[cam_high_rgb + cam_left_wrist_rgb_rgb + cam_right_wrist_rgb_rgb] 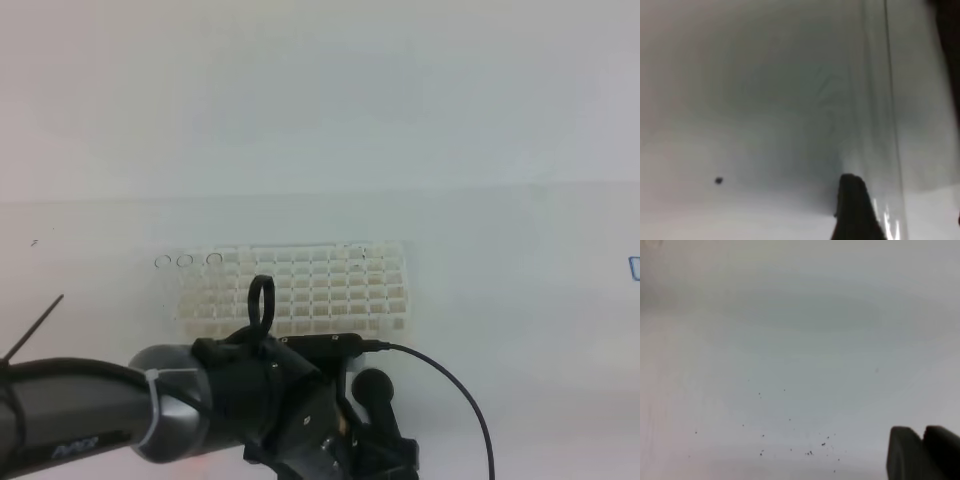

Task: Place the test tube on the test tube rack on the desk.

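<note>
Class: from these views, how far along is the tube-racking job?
Done: three tube rims show at the rack's left end. In hand: a test tube lies on the desk between the left gripper's parted fingers, apparently ungripped. Left: grasping the tube, lifting it and placing it in the rack.

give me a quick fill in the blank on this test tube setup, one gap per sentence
1. The test tube rack is ___ in colour.
2. In the high view, ___ round tube rims show by the rack's upper-left corner.
3. The black cable leaves the left arm and curves toward the high view's ___ side.
4. In the right wrist view, the desk is dotted with small dark ___.

Missing words: white; three; right; specks
</note>
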Tool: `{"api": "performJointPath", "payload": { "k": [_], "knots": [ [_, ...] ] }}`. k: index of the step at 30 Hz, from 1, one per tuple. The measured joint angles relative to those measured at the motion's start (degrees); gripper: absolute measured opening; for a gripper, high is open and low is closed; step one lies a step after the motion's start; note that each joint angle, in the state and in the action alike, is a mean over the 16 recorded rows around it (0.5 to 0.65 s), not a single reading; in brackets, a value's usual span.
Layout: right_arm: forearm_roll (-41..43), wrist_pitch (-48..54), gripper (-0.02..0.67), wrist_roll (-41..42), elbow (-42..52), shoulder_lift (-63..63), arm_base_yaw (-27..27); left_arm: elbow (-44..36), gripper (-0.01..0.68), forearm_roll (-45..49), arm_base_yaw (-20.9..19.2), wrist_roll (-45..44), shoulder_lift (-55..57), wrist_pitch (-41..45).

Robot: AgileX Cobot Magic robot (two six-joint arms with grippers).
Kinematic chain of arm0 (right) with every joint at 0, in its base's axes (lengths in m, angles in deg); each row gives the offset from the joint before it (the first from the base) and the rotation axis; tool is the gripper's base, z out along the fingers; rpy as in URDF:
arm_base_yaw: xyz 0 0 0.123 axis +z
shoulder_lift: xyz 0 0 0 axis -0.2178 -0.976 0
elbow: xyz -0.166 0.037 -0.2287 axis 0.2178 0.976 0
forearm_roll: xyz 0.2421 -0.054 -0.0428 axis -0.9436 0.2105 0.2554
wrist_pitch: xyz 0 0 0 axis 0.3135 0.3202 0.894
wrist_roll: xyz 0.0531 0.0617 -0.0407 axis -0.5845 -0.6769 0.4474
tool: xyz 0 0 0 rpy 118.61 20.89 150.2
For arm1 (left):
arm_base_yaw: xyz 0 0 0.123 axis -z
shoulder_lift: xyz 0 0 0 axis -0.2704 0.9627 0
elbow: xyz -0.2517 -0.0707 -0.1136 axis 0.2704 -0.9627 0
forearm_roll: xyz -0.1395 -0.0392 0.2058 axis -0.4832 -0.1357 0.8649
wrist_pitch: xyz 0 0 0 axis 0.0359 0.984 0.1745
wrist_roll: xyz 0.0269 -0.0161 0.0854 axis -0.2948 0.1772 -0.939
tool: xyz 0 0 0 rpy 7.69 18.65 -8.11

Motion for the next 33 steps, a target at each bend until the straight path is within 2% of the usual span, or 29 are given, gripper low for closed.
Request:
{"api": "performJointPath", "payload": {
  "k": [25,29,33],
  "knots": [
    [0.0,-0.12,0.085,-0.07,0.0,-0.01,0.0,2.12,0.391,10.68,0.0,6.02,1.99,9.89],
    [0.0,-0.12,0.085,-0.07,0.0,-0.01,0.0,2.12,0.363,11.47,0.0,6.29,1.99,11.11],
    [0.0,-0.12,0.085,-0.07,0.0,-0.01,0.0,2.12,0.3,11.68,0.0,6.45,1.99,11.59]
  ]
}}
